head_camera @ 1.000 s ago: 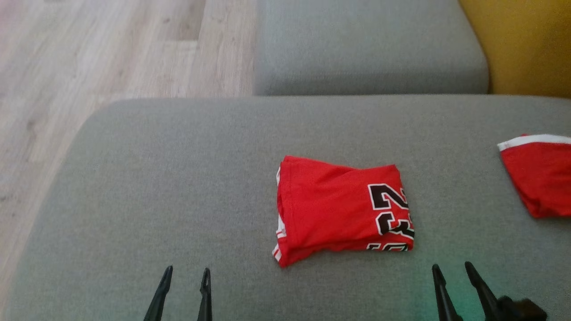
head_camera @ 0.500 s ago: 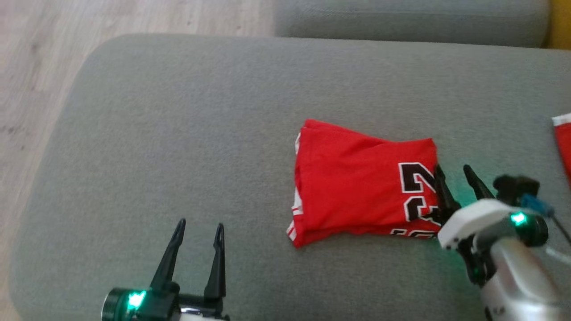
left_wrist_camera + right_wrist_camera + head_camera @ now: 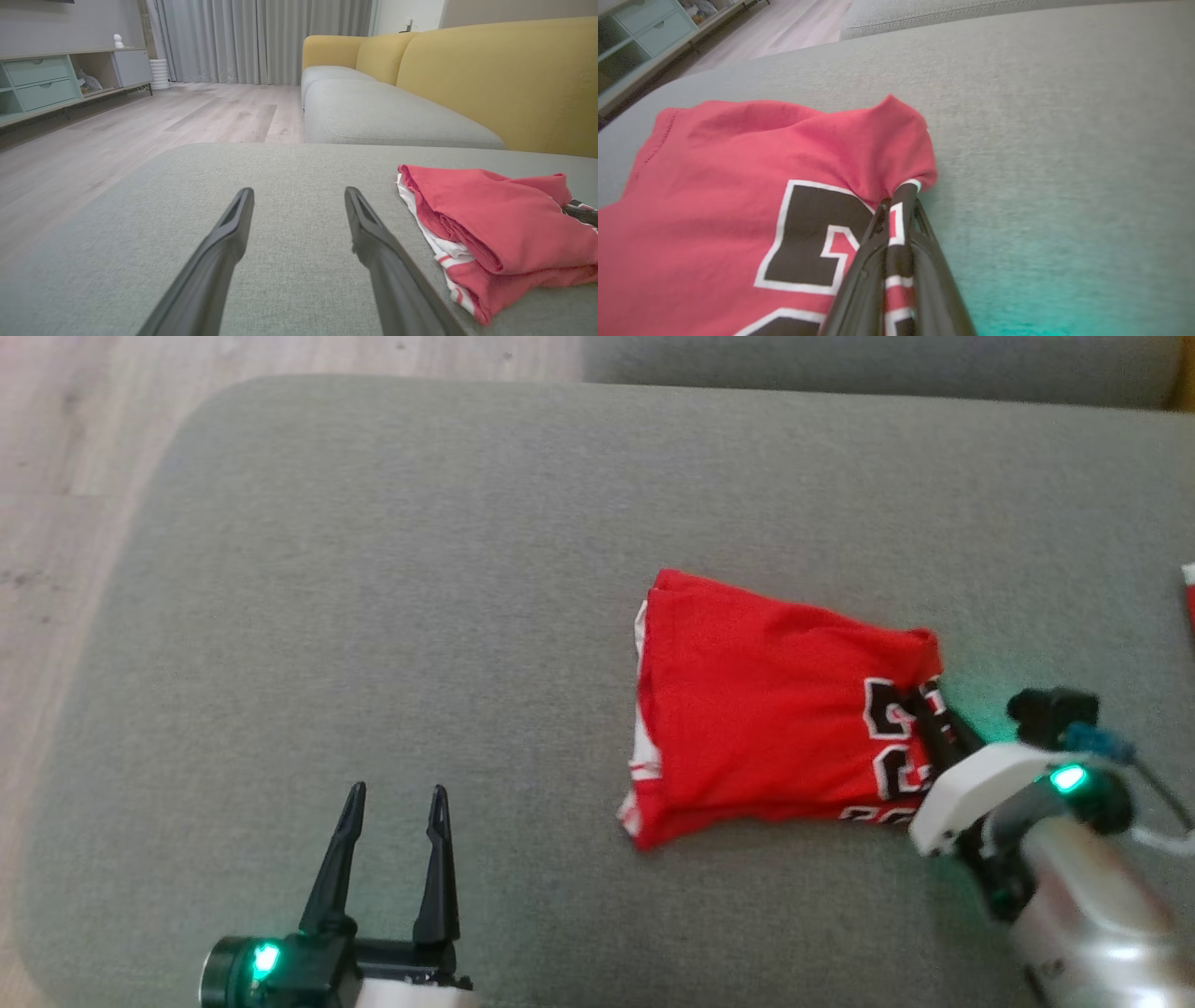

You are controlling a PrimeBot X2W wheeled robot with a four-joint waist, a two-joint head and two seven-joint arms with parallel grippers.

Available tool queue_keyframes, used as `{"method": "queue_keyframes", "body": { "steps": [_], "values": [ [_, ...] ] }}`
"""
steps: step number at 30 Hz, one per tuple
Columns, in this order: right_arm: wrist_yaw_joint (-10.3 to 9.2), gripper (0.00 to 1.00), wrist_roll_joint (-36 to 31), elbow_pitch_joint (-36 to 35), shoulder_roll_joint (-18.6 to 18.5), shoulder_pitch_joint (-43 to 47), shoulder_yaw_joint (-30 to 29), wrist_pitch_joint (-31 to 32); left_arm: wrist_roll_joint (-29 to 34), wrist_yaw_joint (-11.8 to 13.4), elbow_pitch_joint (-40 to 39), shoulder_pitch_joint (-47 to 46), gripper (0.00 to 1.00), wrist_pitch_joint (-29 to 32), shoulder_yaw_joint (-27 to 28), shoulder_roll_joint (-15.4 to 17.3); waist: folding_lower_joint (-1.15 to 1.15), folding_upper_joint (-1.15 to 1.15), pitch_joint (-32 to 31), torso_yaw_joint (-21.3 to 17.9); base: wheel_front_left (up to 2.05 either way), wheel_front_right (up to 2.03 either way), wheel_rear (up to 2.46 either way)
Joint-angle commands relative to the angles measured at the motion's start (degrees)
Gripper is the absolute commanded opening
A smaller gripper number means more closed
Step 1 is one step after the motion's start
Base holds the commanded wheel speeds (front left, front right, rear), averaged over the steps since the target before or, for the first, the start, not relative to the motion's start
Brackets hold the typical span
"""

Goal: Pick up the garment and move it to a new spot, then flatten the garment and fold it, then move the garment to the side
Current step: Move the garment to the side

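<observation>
Just clamped by the fingers of the right gripper (image 3: 934, 709), open a moment before: the right edge of the folded red mesh shirt with black printed numbers (image 3: 766, 719), mid-right on the grey fabric sofa cushion (image 3: 420, 569). Likely ready for lifting. On the left gripper (image 3: 392, 795), wide-open, empty fingers.

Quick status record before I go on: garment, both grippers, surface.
garment: red shirt, folded, black number on top, lying on the grey cushion
right gripper: shut on the garment's right edge, at the number print
left gripper: open, over bare cushion, apart from the garment
stage: fold done; garment gripped, most of it flat on the cushion
</observation>
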Motion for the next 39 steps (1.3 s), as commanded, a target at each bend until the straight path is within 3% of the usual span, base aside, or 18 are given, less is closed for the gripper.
{"method": "queue_keyframes", "body": {
  "steps": [1, 5, 14, 19, 20, 21, 22, 26, 29, 35, 36, 39],
  "values": [
    [0.37, 0.00, -0.66, -0.64, -2.83, -2.51, 1.14, -0.53, 0.36, 0.26, -2.23, -1.81, 1.00, -0.29, 1.93, -0.34, 0.00, 0.00, 0.96, -1.23, 0.00, 0.00, 0.00],
    [0.37, 0.00, -1.64, -1.15, -9.89, -5.99, 2.48, 0.75, 0.75, -0.31, -2.54, -3.31, 1.00, -0.29, 1.84, -0.34, 0.00, 0.00, 3.75, -3.17, 0.00, 0.00, 0.00],
    [0.37, 0.00, -1.80, -1.43, -29.94, -11.81, 1.45, 1.97, -0.38, -1.61, -3.51, -7.41, 1.00, -0.29, 1.98, -0.34, 0.00, 0.00, 9.58, -5.11, 0.00, 0.00, 0.00],
    [0.37, 0.00, -1.02, -1.10, -38.18, -14.62, -0.56, 2.14, -1.99, -1.69, -3.51, -9.00, 1.00, -0.29, 1.79, -0.34, 0.00, 0.00, 11.81, -5.54, 0.00, 0.00, 0.00],
    [0.37, 0.20, -0.77, -0.89, -39.35, -15.08, -1.05, 2.12, -2.15, -1.77, -3.39, -9.29, 1.00, -0.29, 1.73, -0.34, 0.00, 0.00, 12.01, -5.61, 0.00, 0.00, 0.00],
    [0.37, 0.74, -0.71, -0.60, -40.33, -15.50, -1.51, 2.09, -2.21, -1.84, -3.28, -9.56, 1.00, -0.29, 1.61, -0.34, 0.00, 0.00, 12.11, -5.66, 0.00, 0.00, 0.00],
    [0.37, 1.00, -0.79, -0.36, -41.02, -15.80, -1.78, 2.11, -2.26, -1.92, -3.19, -9.80, 1.00, -0.29, 1.45, -0.34, 0.00, 0.00, 12.10, -5.70, 0.00, 0.00, 0.00],
    [0.37, 1.00, -1.23, 0.71, -40.81, -15.51, -2.13, 2.66, -2.81, -1.97, -2.74, -10.42, 1.00, -0.29, 1.09, -0.34, 0.00, 0.00, 10.39, -5.62, 0.00, 0.00, 0.00],
    [0.37, 1.00, -2.57, 1.00, -38.31, -13.59, -3.16, -0.57, -2.63, -3.14, -1.41, -10.66, 1.00, -0.29, 0.71, -0.35, 0.00, 0.00, 7.33, -5.05, 0.00, 0.00, 0.00],
    [0.37, 1.00, -6.87, -1.93, -26.14, -4.88, -5.71, -7.70, -4.50, -3.44, 3.02, -8.52, 1.00, -0.29, 1.72, -0.35, 0.00, 0.00, -1.60, -4.84, 0.00, 0.00, 0.00],
    [0.37, 1.00, -6.87, -1.93, -26.14, -4.88, -5.71, -7.70, -4.50, -3.44, 3.02, -8.52, 1.00, -0.29, 1.72, -0.35, 0.00, 0.00, -1.60, -4.84, 0.00, 0.00, 0.00],
    [0.37, 1.00, -8.54, -6.07, -17.75, 2.73, -7.33, -8.29, -5.86, -4.45, 5.52, -6.55, 1.00, -0.29, 1.07, -0.35, 0.00, 0.00, -7.06, -4.33, 0.00, 0.00, 0.00]
  ]
}}
